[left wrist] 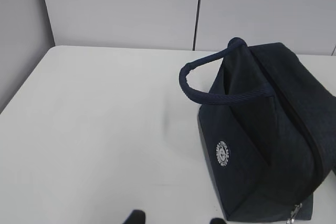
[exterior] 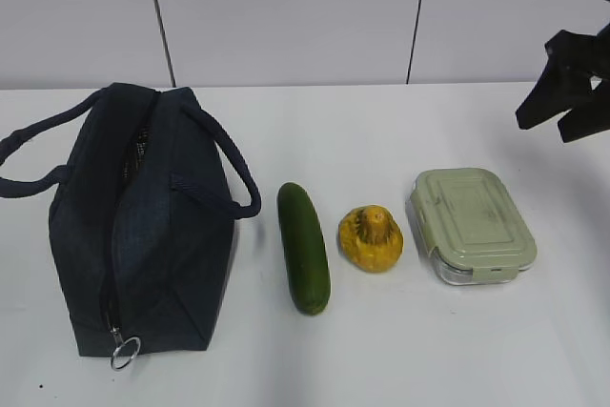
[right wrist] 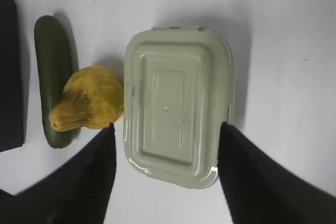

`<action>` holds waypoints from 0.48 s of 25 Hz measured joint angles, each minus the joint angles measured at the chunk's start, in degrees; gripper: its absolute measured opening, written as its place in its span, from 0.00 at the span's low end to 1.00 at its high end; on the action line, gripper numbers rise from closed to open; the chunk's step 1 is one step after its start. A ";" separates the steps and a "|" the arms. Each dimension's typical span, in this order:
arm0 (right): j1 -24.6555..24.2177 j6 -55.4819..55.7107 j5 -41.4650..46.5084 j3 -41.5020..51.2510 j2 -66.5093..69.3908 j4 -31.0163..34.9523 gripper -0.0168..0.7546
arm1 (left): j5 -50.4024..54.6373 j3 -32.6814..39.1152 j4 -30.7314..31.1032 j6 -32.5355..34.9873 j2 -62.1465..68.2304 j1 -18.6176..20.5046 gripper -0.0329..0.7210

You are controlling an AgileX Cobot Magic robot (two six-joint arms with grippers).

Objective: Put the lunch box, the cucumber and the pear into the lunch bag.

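The navy lunch bag (exterior: 143, 235) stands at the left, its zipper ring (exterior: 124, 353) at the near end and its top gaping a little at the far end. It also shows in the left wrist view (left wrist: 262, 135). The cucumber (exterior: 303, 247), the pear (exterior: 371, 238) and the sage-lidded lunch box (exterior: 472, 224) lie in a row to its right. My right gripper (exterior: 548, 129) hovers high beyond the lunch box (right wrist: 176, 114); in the right wrist view it (right wrist: 167, 126) is open, its fingers (right wrist: 100, 177) on either side of the box. My left gripper (left wrist: 176, 219) is open and empty over bare table left of the bag.
The white table (exterior: 400, 140) runs back to a grey panelled wall (exterior: 286, 16). The bag's two rope handles (exterior: 224, 164) splay out to either side. The table's left edge (left wrist: 26, 77) shows in the left wrist view.
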 joint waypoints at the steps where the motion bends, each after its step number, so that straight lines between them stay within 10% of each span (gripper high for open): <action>1: -1.33 -1.66 0.92 -0.10 1.21 1.98 0.64 | 0.00 0.00 0.00 0.00 0.00 0.00 0.36; 12: -5.30 -13.39 5.23 1.38 8.42 14.47 0.62 | 0.00 0.00 0.00 0.00 0.00 0.00 0.36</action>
